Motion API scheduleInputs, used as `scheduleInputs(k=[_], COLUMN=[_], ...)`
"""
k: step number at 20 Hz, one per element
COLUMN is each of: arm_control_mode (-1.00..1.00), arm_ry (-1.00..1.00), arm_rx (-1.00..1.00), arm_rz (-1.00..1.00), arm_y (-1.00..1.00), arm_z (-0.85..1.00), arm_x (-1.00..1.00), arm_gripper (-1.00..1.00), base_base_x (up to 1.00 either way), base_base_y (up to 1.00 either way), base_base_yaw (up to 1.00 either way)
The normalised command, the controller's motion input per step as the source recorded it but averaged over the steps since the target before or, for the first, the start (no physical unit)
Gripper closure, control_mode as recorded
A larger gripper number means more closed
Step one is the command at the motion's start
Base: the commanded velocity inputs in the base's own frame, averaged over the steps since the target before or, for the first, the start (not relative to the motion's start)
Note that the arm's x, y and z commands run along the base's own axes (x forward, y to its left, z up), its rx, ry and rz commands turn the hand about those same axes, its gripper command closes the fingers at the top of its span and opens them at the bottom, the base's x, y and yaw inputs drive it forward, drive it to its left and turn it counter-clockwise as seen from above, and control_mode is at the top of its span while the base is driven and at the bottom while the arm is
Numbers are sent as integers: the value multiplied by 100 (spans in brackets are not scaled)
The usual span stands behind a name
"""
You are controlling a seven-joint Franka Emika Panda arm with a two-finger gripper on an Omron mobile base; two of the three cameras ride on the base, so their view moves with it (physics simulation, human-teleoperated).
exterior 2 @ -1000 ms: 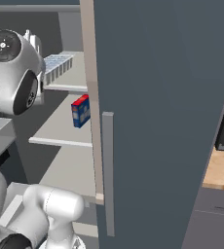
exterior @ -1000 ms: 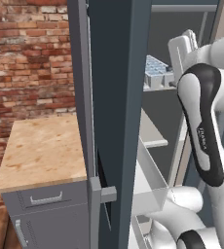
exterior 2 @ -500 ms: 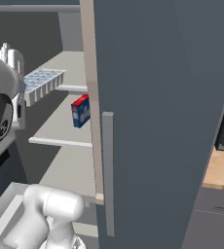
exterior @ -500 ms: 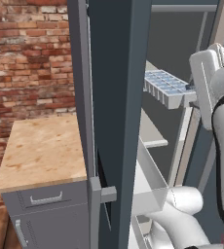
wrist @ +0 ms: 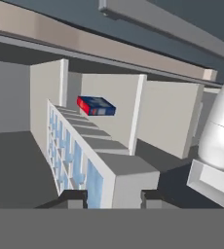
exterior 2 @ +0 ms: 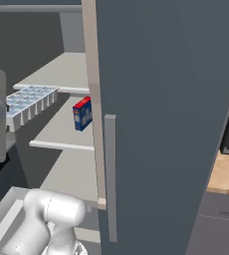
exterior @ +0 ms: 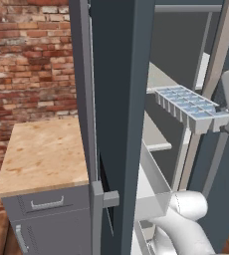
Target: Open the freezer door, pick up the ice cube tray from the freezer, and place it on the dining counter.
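- So your claw [wrist: 112, 198] had the ice cube tray [wrist: 87, 160] pinched at its near end, one dark fingertip [wrist: 73, 198] on each side of the tray's short edge in the hand view.
- The tray [exterior: 188, 106] was up in the air just in front of the open freezer [exterior: 178, 60], clear of the light grey shelves [exterior 2: 69, 124], level with the upper shelf from what you could see.
- Long axis: it ran straight out from the claw toward the back of the freezer. In the left base view that read as a diagonal from lower right to upper left; in the right base view the tray [exterior 2: 28, 103] went from lower left to upper right.
- It looked pretty much flat, cube cells facing up.
- The red-and-blue box [exterior 2: 82, 113] stood on the middle shelf, past the tray's far end and apart from it.
- The freezer door [exterior: 119, 99] stood swung open, edge-on in the left base view, its grey bar handle [exterior: 97, 219] low down.
- Left of it you had the small wood tabletop [exterior: 39, 152] on its grey drawer cabinet, brick wall [exterior: 29, 60] behind.
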Motion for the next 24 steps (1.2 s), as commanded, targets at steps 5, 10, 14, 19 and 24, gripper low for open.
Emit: scheduleInputs(k=[5,10,14,19,24], arm_control_mode=[-100,-100,-100,100,100], arm_ry=[1,0,0,0,0], arm_rx=[0,0,0,0,0], arm_rz=[0,0,0,0,0], arm_y=[-5,0,0,0,0], arm_z=[0,0,0,0,0], arm_x=[-36,-8,-1,0,0], arm_gripper=[100,100,100,100,100], base_base_x=[0,0,0,0,-35], base_base_y=[0,0,0,0,-5], base_base_yaw=[0,0,0,0,0])
